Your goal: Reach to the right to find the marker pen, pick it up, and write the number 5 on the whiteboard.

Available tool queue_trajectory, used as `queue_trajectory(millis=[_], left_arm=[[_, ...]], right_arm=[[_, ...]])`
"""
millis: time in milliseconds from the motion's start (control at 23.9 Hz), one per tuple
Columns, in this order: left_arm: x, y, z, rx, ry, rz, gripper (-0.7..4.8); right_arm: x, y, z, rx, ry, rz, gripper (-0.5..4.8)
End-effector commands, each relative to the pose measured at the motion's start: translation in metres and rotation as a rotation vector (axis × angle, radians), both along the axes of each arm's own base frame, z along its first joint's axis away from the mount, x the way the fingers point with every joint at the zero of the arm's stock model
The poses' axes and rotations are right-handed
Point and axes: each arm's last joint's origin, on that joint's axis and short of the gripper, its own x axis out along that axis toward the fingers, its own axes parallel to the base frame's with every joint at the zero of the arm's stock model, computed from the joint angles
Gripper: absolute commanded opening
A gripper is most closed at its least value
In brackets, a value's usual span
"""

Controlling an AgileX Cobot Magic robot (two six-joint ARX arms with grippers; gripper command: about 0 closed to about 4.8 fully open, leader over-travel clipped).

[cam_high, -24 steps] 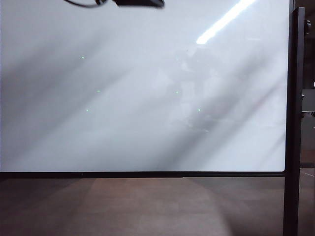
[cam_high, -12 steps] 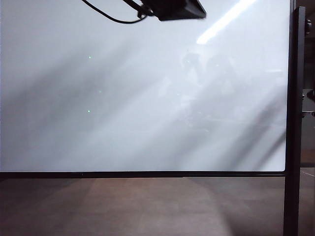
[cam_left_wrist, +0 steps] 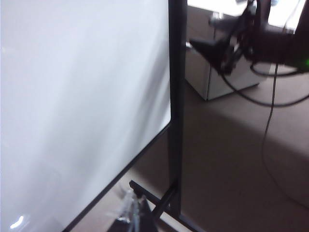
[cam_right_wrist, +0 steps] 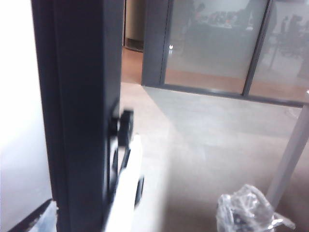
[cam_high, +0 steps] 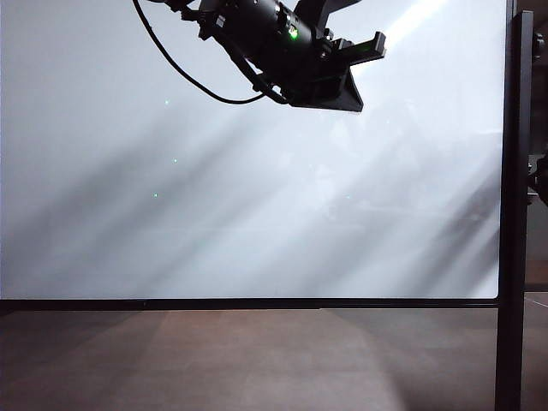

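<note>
- The right hand (cam_right_wrist: pixel 82 212), fingers spread and empty, sits close beside the black post (cam_right_wrist: pixel 82 96). A careless swing could knock it against the post.
- The left hand (cam_left_wrist: pixel 129 217) shows plainly, in front of the upper part of the whiteboard (cam_left_wrist: pixel 72 96). It is closed and empty.
- The marker pen is in no view, so a blind reach may miss it.
- No writing or label is readable anywhere.
</note>
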Motion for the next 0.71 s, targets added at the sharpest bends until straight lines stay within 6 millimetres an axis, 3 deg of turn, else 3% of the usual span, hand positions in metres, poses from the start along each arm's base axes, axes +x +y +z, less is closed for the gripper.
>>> queue_trajectory(millis=[42, 84, 710], left_arm=[[-0.001, -0.001, 0.005, -0.014, -0.024, -0.003, -0.05], [-0.001, 0.000, 0.005, -0.014, -0.023, -0.002, -0.05], [0.004, 0.007, 0.000, 0.023, 0.017, 0.018, -0.05]], right_arm=[[0.002, 0.001, -0.005, -0.002, -0.001, 0.006, 3.69], [0.003, 0.003, -0.008, -0.001, 0.001, 0.010, 3.03], [0.019, 0.011, -0.005, -0.002, -0.009, 0.006, 3.01]])
